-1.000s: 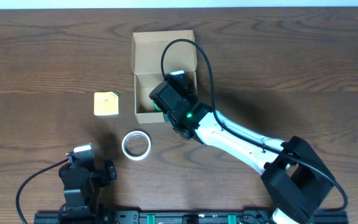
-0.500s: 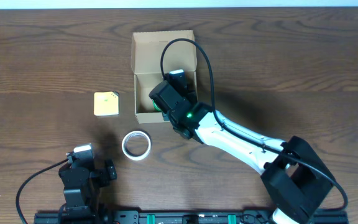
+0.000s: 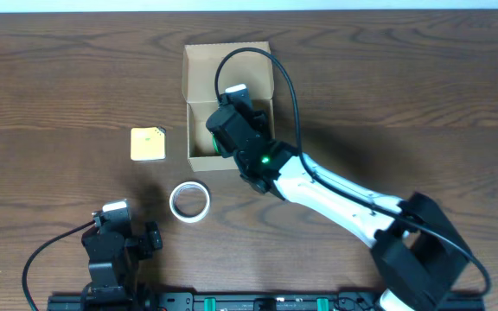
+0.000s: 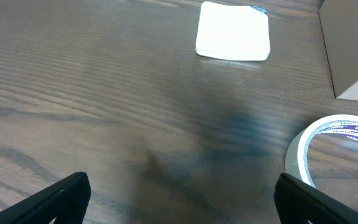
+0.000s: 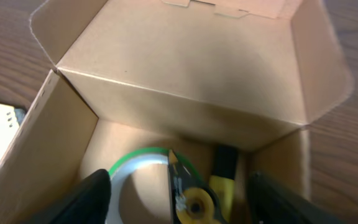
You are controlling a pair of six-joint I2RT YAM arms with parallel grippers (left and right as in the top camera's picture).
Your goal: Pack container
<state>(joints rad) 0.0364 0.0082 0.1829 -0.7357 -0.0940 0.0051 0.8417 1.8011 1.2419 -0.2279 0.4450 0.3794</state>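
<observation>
The container (image 3: pixel 199 114), a tan cardboard box with its flap lid open toward the far side, stands mid-table. My right gripper (image 3: pixel 228 131) hangs over it, open and empty. In the right wrist view its jaws (image 5: pixel 179 202) straddle the box's inside (image 5: pixel 166 81). A green-edged tape roll (image 5: pixel 138 163), a yellow-and-black cutter (image 5: pixel 191 200) and a yellow marker (image 5: pixel 224 175) lie in it. My left gripper (image 3: pixel 121 226) is open and empty near the front left; its jaws (image 4: pixel 182 196) hover over bare wood.
A white tape roll (image 3: pixel 189 201) lies in front of the box and shows at the right of the left wrist view (image 4: pixel 334 149). A small yellow square pad (image 3: pixel 148 144) lies left of the box, also in the left wrist view (image 4: pixel 233 39).
My right gripper has shifted slightly toward the far side over the box. The left arm and the loose things have not moved.
</observation>
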